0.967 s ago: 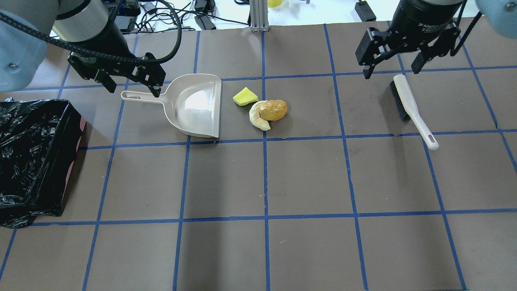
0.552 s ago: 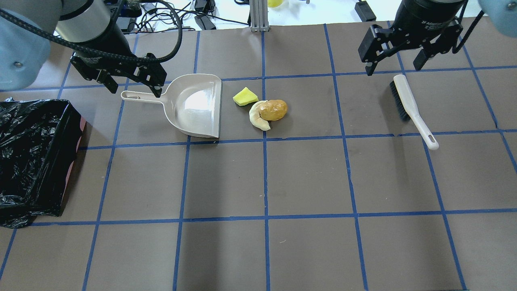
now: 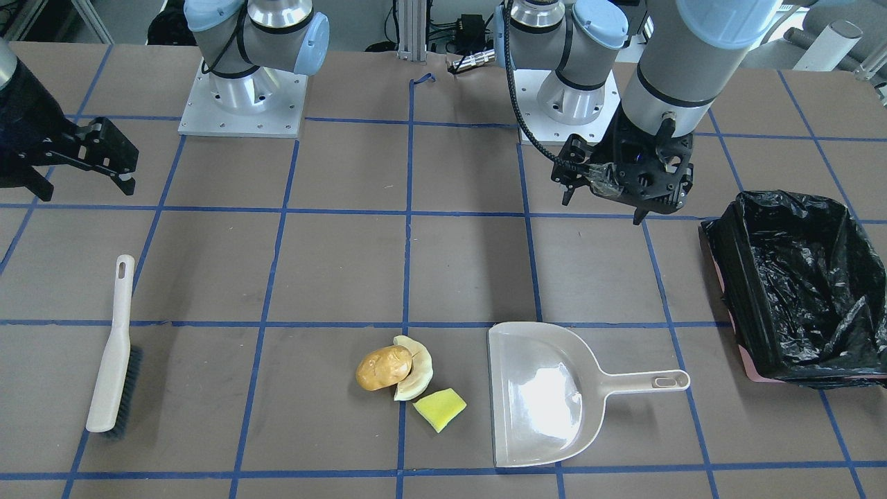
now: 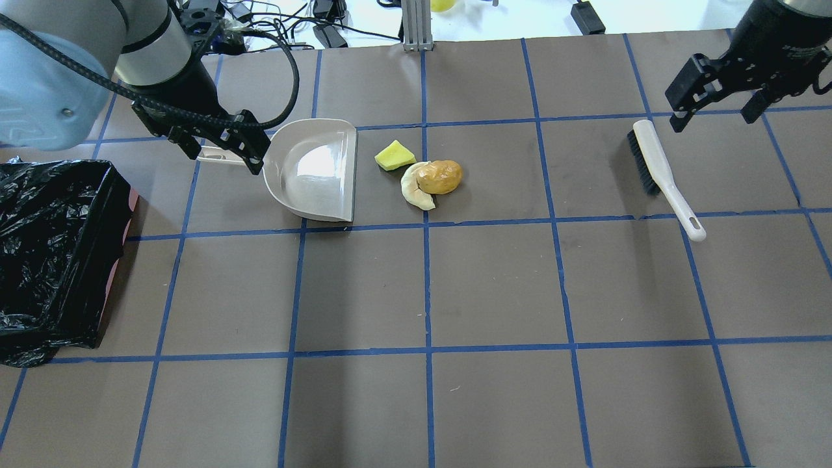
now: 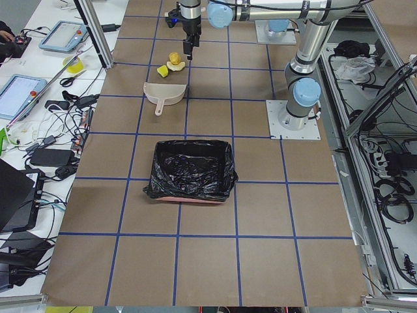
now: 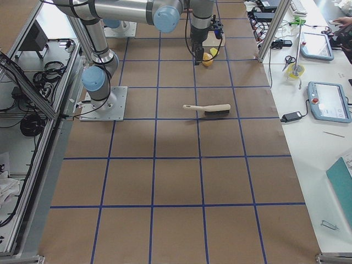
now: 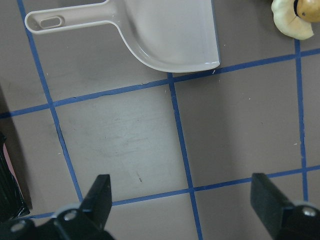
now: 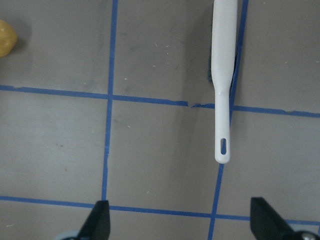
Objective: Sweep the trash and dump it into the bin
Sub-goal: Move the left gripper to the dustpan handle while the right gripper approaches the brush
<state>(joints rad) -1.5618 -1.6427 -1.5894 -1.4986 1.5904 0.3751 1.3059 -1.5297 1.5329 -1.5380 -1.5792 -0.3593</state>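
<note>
The trash lies in a cluster: a golden-brown roll (image 4: 440, 177) against a cream crescent slice (image 4: 409, 190), and a yellow wedge (image 4: 394, 156) beside them. The beige dustpan (image 4: 318, 170) lies just left of them, its open edge toward the trash. The black-bagged bin (image 4: 52, 253) stands at the far left. A white brush (image 4: 662, 174) lies to the right. My left gripper (image 4: 225, 159) is open and empty, well above the dustpan handle (image 3: 651, 380). My right gripper (image 4: 715, 110) is open and empty, above and beyond the brush head. The right wrist view shows the brush handle (image 8: 222, 85) below.
The table (image 4: 494, 286) is brown paper with a blue tape grid. Cables and boxes (image 4: 312, 26) lie past its far edge. The two arm bases (image 3: 242, 97) stand at the robot's side of the table. The bin (image 3: 797, 291) stands near the table's left end.
My left gripper has moved down a little. My right gripper has moved right, away from above the brush head. Nothing on the table moved.
</note>
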